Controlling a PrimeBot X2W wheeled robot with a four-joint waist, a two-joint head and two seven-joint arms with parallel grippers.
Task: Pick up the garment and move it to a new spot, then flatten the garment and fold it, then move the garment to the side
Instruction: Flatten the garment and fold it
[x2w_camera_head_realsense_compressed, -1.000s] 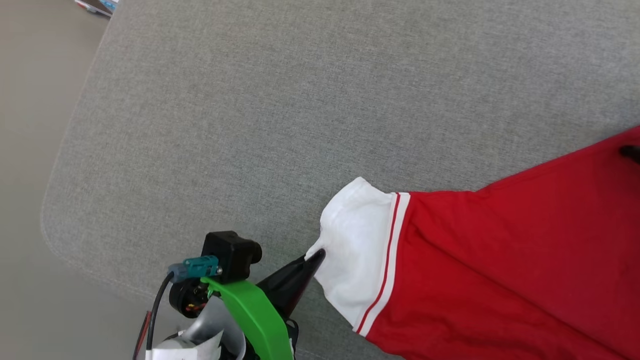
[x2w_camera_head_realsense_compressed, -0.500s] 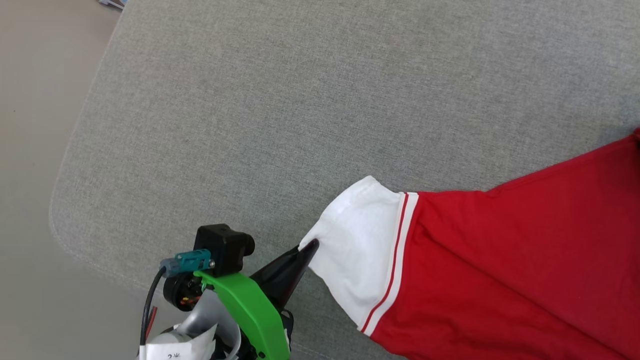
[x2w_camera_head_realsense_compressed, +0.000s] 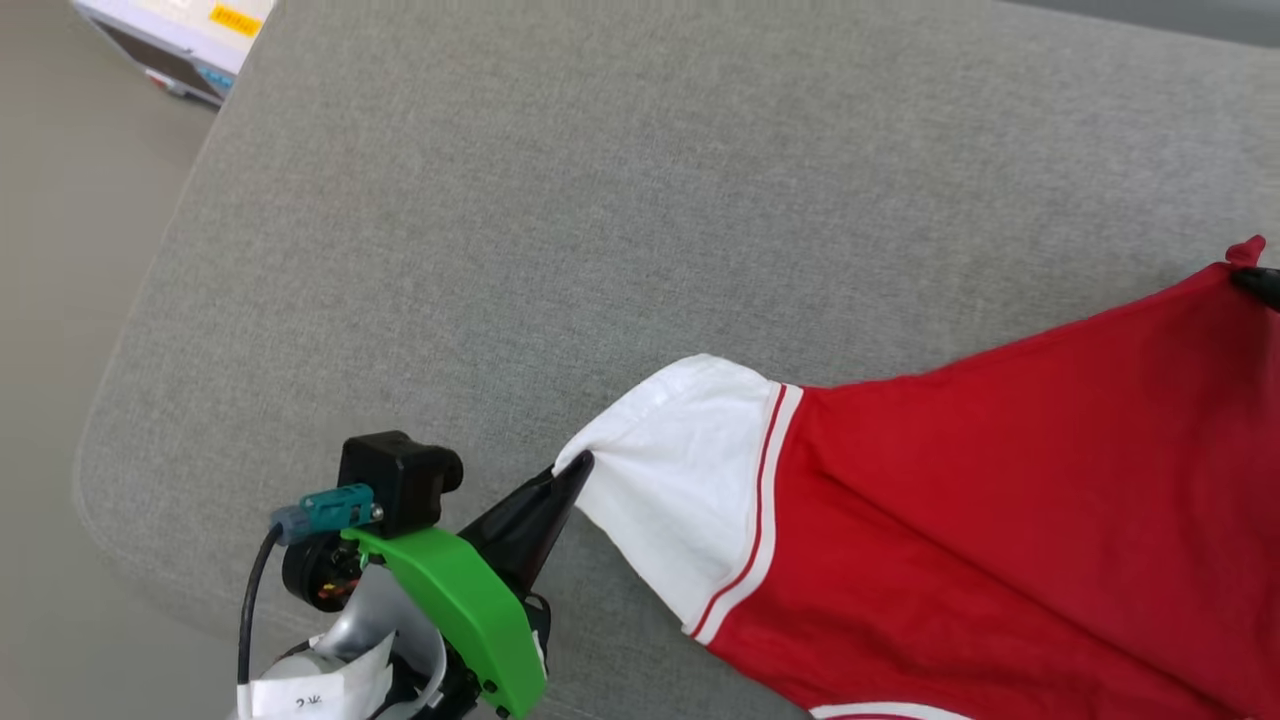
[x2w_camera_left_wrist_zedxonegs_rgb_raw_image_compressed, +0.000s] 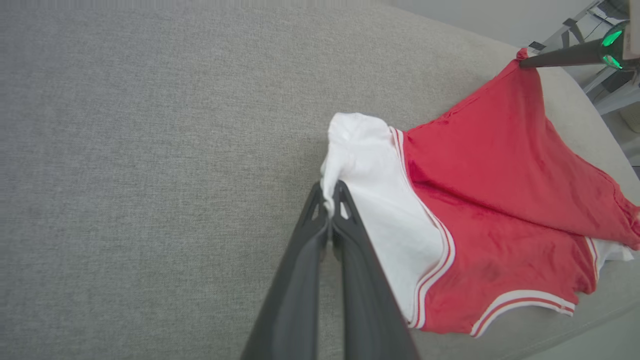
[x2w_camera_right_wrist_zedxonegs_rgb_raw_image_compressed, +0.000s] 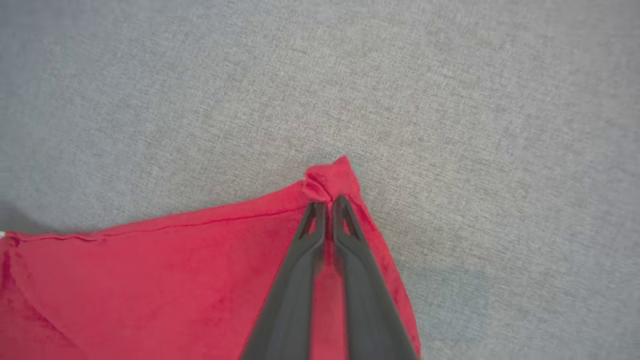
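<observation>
The garment (x2w_camera_head_realsense_compressed: 1000, 500) is a red T-shirt with white sleeves and red-and-white stripe trim, spread over the grey cushion (x2w_camera_head_realsense_compressed: 600, 200) at the right. My left gripper (x2w_camera_head_realsense_compressed: 578, 468) is shut on the edge of the white sleeve (x2w_camera_head_realsense_compressed: 680, 490); in the left wrist view the left gripper (x2w_camera_left_wrist_zedxonegs_rgb_raw_image_compressed: 330, 192) pinches that sleeve (x2w_camera_left_wrist_zedxonegs_rgb_raw_image_compressed: 385, 200). My right gripper (x2w_camera_right_wrist_zedxonegs_rgb_raw_image_compressed: 330, 200) is shut on a bunched red corner of the garment (x2w_camera_right_wrist_zedxonegs_rgb_raw_image_compressed: 330, 177); its tip shows in the head view (x2w_camera_head_realsense_compressed: 1262, 285) at the right edge. The chest lettering is hidden.
The cushion's rounded corner (x2w_camera_head_realsense_compressed: 95, 480) lies at the lower left, with beige floor (x2w_camera_head_realsense_compressed: 60, 300) beyond it. A white box with a yellow label (x2w_camera_head_realsense_compressed: 180, 30) sits on the floor at the top left. A stand's legs (x2w_camera_left_wrist_zedxonegs_rgb_raw_image_compressed: 612, 75) rise past the cushion.
The right gripper has shut on the red corner and raised it. The left gripper, still holding the sleeve, has lifted it a little. The head camera has shifted.
</observation>
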